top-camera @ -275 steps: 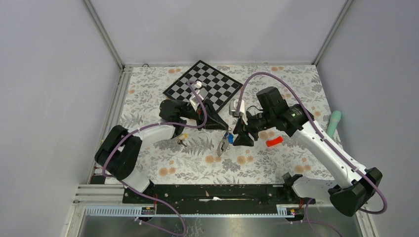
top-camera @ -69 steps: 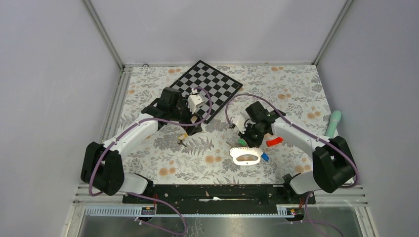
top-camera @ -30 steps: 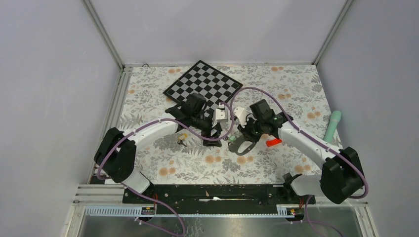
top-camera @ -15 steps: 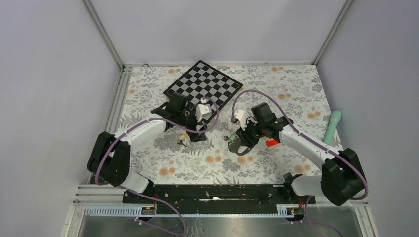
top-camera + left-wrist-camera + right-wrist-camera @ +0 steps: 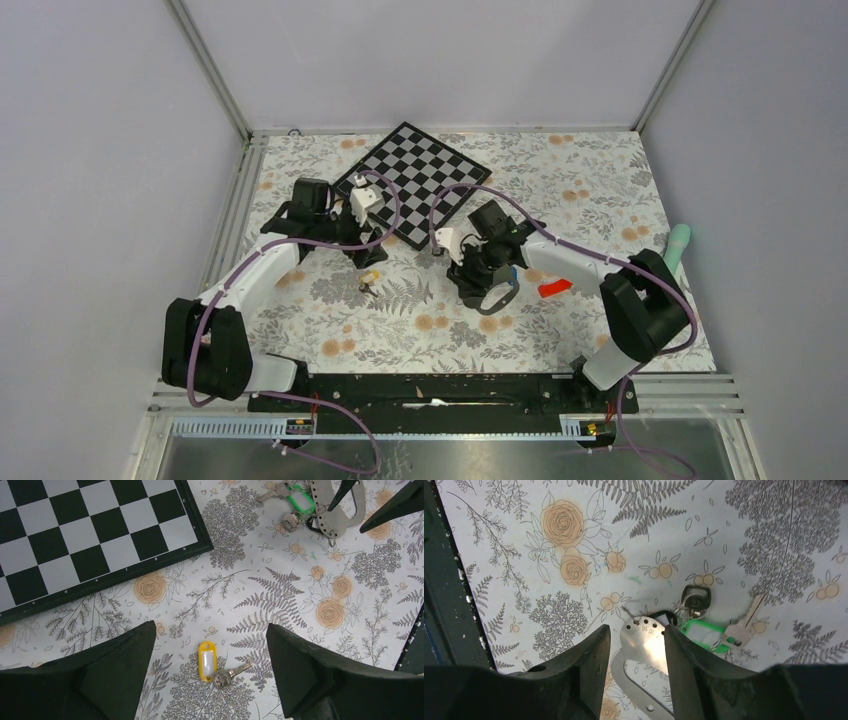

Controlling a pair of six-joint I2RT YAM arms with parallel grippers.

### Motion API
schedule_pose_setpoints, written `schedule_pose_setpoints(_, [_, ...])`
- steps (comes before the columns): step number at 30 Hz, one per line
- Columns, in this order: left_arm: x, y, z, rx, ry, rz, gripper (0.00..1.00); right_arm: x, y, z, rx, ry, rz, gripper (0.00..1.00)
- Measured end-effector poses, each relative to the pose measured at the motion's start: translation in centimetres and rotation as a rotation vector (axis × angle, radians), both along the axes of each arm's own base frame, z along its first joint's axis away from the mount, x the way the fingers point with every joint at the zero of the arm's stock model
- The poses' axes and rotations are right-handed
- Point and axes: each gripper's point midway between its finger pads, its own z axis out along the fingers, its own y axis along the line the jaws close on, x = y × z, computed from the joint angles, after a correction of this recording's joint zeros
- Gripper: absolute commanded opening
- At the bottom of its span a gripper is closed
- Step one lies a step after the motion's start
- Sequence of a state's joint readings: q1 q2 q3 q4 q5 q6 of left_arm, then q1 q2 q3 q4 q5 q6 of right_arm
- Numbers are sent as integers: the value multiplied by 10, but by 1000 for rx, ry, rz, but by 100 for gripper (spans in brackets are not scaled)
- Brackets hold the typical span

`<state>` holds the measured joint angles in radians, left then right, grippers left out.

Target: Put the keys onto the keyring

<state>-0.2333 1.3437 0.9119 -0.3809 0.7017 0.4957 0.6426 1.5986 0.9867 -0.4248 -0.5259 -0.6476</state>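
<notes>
The left gripper (image 5: 207, 630) is wide open and holds nothing. It hangs over the yellow key (image 5: 206, 661), which lies alone on the flowery cloth (image 5: 280, 605), near the chessboard (image 5: 75, 535) and well apart from the keyring (image 5: 644, 642). The right gripper (image 5: 636, 632) is partly open, with one finger on each side of the keyring. It does not look like it is squeezing it. The keyring lies flat on the cloth, and the green key (image 5: 704, 630) and a black-topped key (image 5: 695, 600) are bunched at its end. I think the keyring is thin, hard and smooth, so it could slip. The best hold is across its narrow middle. The yellow key looks tiny and light. Its plastic tag is the fattest part, so pinch there.
</notes>
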Motion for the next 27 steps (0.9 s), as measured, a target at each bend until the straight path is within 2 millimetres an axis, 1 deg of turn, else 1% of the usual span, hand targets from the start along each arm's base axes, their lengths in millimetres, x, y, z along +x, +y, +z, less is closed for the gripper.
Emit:
schedule_pose_setpoints(5, [0,6,0,-2,12,16,90,9,10,1,-6,-18,32,39])
schedule_pose_setpoints(8, [0,6,0,-4,15,16,91,13,11,-2,-17,-18,36,36])
schedule_pose_setpoints(11, [-1,6,0,-7,16,13,90,11,9,-5,-38,-4,50,34])
schedule_pose_setpoints(16, [-1,5,1,-12,19,9,90,7,5,-12,-81,4,59,34])
schedule_pose_setpoints(20, [-2,4,2,-18,18,3,90,2,2,-14,-96,18,71,39])
schedule_pose_setpoints(22, [-2,3,3,-20,17,1,90,-1,1,-14,-101,26,83,40])
schedule_pose_setpoints(27, [-1,3,4,-23,15,-1,91,-7,7,-14,-106,39,128,40])
